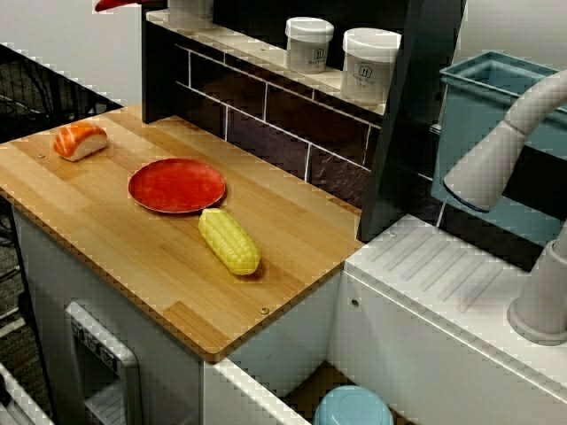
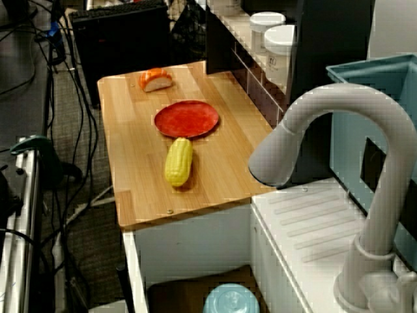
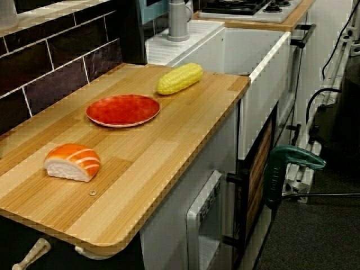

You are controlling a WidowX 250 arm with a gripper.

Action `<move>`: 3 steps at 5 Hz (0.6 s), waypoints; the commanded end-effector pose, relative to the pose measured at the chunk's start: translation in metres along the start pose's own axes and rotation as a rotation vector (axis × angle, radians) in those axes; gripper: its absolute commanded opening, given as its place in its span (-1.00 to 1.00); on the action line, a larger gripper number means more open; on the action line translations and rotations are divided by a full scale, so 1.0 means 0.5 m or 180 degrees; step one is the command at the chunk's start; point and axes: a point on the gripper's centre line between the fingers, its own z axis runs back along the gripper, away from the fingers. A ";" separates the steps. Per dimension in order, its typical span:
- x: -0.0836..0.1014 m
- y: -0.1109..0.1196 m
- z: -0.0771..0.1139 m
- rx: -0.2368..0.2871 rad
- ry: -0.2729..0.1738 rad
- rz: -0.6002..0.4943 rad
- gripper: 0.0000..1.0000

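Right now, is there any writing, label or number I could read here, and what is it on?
Nothing here can be read for certain.
Left white jar: a small dark label print, too blurred to read.
Right white jar: a dark mark on its label, also unreadable.
Corn, red plate, sushi piece, wooden counter: no writing.

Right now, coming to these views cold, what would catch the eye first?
A red plate sits in the middle of the wooden counter, a yellow corn cob lying close beside it on the sink side. A piece of salmon sushi rests apart near the counter's other end, and a pale faucet arches over the white sink unit.
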 end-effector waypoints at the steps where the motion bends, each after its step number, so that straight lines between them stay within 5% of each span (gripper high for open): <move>1: -0.031 -0.003 0.021 -0.0345 0.0020 -0.0154 -1.00; 3: -0.031 -0.004 0.016 -0.0409 0.0072 -0.0174 -1.00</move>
